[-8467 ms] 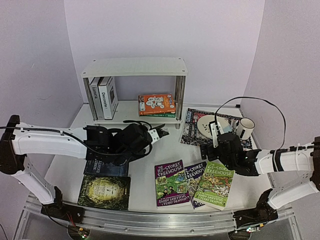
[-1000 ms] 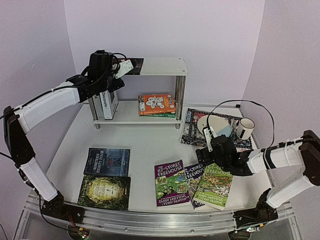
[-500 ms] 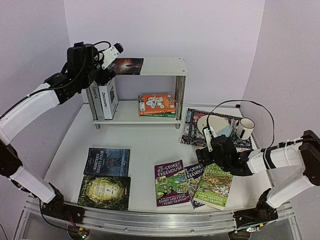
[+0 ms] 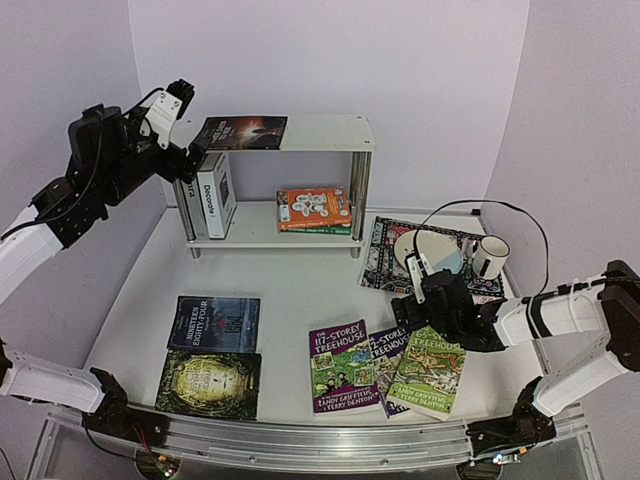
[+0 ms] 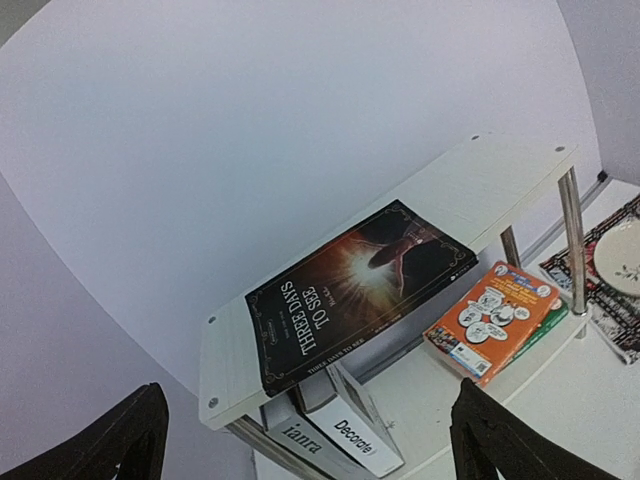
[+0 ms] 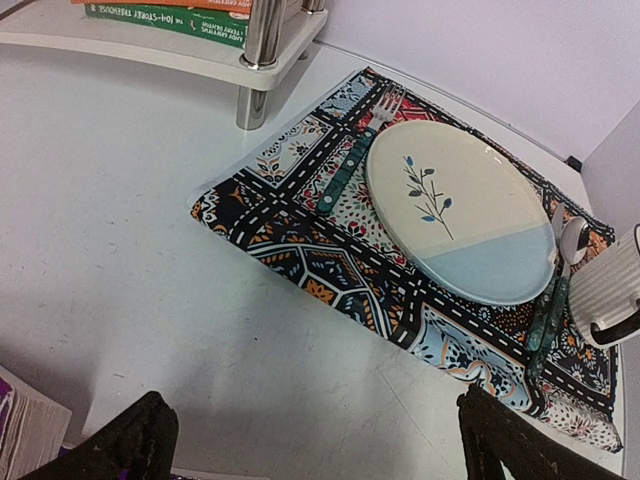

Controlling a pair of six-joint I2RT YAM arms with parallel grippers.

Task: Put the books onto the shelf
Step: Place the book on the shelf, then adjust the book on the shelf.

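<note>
Left wrist view, dark book flat atop shelf, beyond released left tool; right tool released

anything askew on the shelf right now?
Yes: the dark book lies flat on top of the shelf, skewed to the board's edges, its near edge seemingly overhanging the front. The white hardbacks below stand upright.

The top external view looks down and forward from high behind the near edge of the table, covering all of it. The left wrist view, raised at far left, looks down on the top board of the shelf from moderate range. The right wrist view sits low and close, facing the patterned mat; all three views share the shelf's right post.
</note>
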